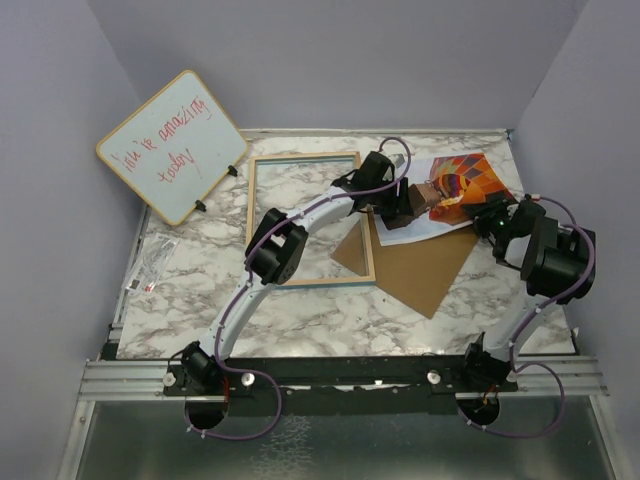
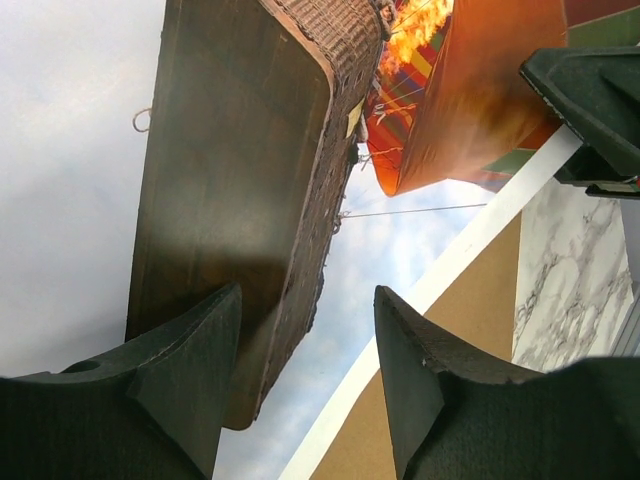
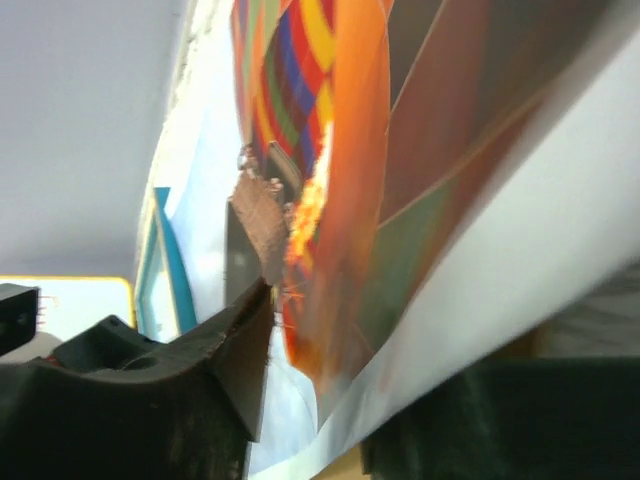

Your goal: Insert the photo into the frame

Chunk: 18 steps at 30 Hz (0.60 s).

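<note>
At the far right of the table (image 1: 300,310), the photo (image 1: 455,185) lies face-up, overlapping the backing board (image 1: 420,265); my left gripper (image 1: 398,208) hovers over it, jaws apart; my right gripper (image 1: 480,212) straddles its edge (clamped or not, I cannot tell), presumably to carry it toward the frame (image 1: 251,210).

The only writing I can read from here is red handwriting on the whiteboard (image 1: 172,145) at the table's back left corner; it says "You're amazing today".
</note>
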Tool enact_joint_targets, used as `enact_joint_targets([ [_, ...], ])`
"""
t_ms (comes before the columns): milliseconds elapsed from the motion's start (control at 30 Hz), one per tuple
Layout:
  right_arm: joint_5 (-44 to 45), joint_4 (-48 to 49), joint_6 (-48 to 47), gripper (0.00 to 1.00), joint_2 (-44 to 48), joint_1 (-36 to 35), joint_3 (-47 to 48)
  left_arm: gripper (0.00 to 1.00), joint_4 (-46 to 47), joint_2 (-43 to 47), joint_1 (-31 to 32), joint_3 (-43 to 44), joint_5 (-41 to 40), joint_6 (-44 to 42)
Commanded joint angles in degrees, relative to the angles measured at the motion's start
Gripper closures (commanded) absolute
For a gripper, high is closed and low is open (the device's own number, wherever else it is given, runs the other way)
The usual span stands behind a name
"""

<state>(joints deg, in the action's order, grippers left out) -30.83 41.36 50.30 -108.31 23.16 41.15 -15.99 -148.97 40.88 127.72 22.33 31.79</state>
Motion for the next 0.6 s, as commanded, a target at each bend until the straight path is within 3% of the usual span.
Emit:
enact_joint_targets([
  [0, -2.13, 9.77, 5.02, 0.68, -1.17, -2.57, -1.41, 0.42, -8.36, -3.67, 0.32, -1.74, 0.52, -1.88],
  [167, -2.29, 16.42, 7.5, 0.98, -1.54, -3.11, -2.34, 0.42, -8.36, -1.98, 0.24, -0.82, 1.11, -3.57],
  [433, -6.09, 33.53, 15.23, 0.99, -2.66, -3.12, -4.66, 0.34, -8.36, 8.31, -0.63, -0.22, 0.02, -10.26],
  [567, -8.66, 37.36, 18.43, 1.0, -0.7, -3.12, -4.7, 0.3, -8.36, 14.92, -1.64, -0.69, -1.89, -14.8],
])
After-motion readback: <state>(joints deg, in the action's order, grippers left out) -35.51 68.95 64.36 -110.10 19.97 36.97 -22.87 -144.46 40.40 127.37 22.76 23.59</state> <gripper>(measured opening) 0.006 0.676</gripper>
